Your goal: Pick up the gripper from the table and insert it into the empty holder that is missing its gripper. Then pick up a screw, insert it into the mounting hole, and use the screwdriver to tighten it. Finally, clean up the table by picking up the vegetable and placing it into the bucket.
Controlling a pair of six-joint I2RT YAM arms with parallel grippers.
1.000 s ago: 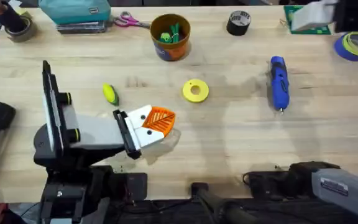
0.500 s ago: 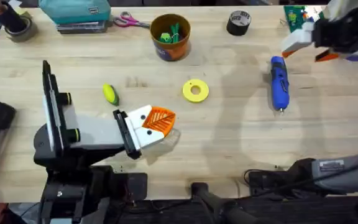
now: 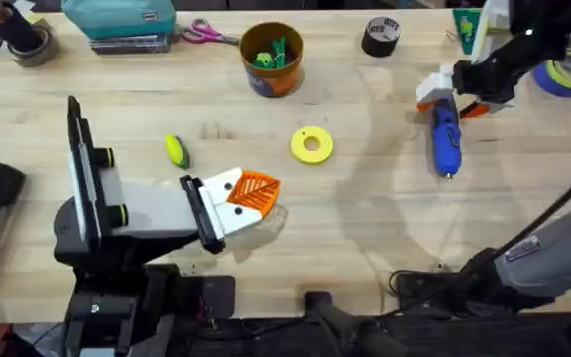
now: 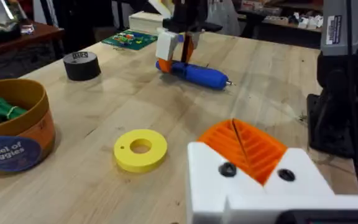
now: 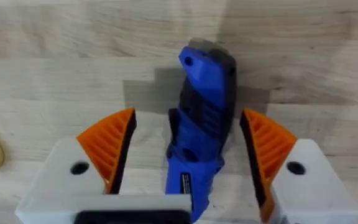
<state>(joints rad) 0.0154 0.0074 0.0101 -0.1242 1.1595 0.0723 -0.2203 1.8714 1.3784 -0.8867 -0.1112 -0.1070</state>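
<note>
Left claw [image 3: 251, 193] lies low near the desk's front-left; from these views I cannot tell whether it is spread or pressed together. The vegetable [image 3: 175, 150] sits just behind it, the bucket [image 3: 272, 58] at mid-back edge, a yellow ring disc [image 3: 311, 144] near the desk's centre.

Right claw [image 5: 188, 155] is spread wide, straddling the rear end of the blue screwdriver [image 5: 201, 118], which lies flat toward the back-right — pads apart from the body on both sides.

Step judged: grasping the screwdriver. To do it well, keep the body centred between the ribbed pads, descend until they flank its thickest part, then close squarely — an off-centre pinch would likely roll it.
</note>
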